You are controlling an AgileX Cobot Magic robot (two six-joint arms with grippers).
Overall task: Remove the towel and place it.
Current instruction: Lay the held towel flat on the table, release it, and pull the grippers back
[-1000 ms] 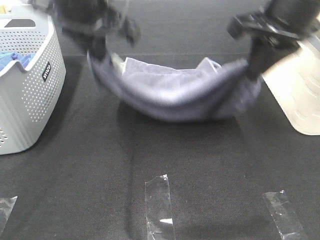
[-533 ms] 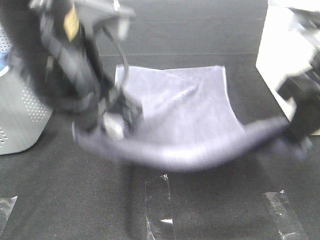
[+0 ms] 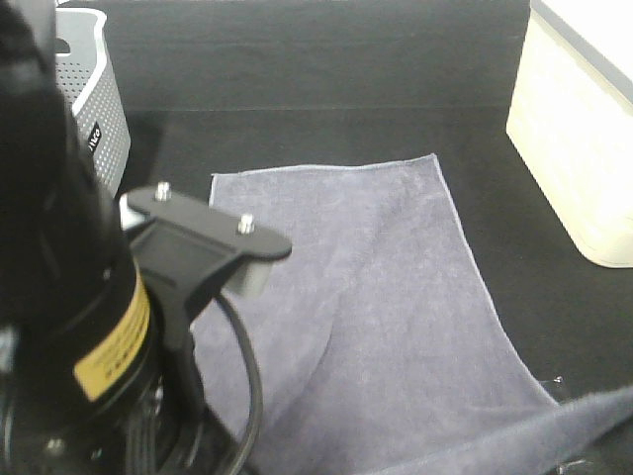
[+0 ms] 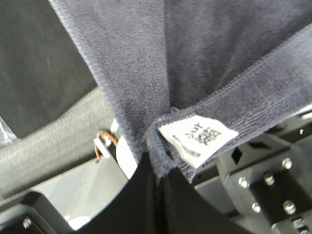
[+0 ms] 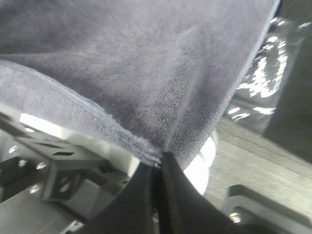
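The greyish-purple towel (image 3: 376,307) lies spread over the black table, its far hem flat and its near edge raised toward the bottom right of the exterior view. My left arm (image 3: 69,297) fills the near left of that view and hides its gripper. In the left wrist view my left gripper (image 4: 158,170) is shut on a towel (image 4: 195,48) corner beside a white label (image 4: 197,139). In the right wrist view my right gripper (image 5: 158,163) is shut on the towel's (image 5: 122,58) stitched hem. The right gripper is outside the exterior view.
The grey perforated basket (image 3: 94,89) stands at the far left behind my left arm. A cream container (image 3: 584,129) stands at the far right. Shiny clear tape (image 5: 258,83) is stuck on the table near the right gripper.
Both grippers have pulled the towel from hanging in a sag at the far side toward the near edge. Its far part now lies flat and spread on the table.
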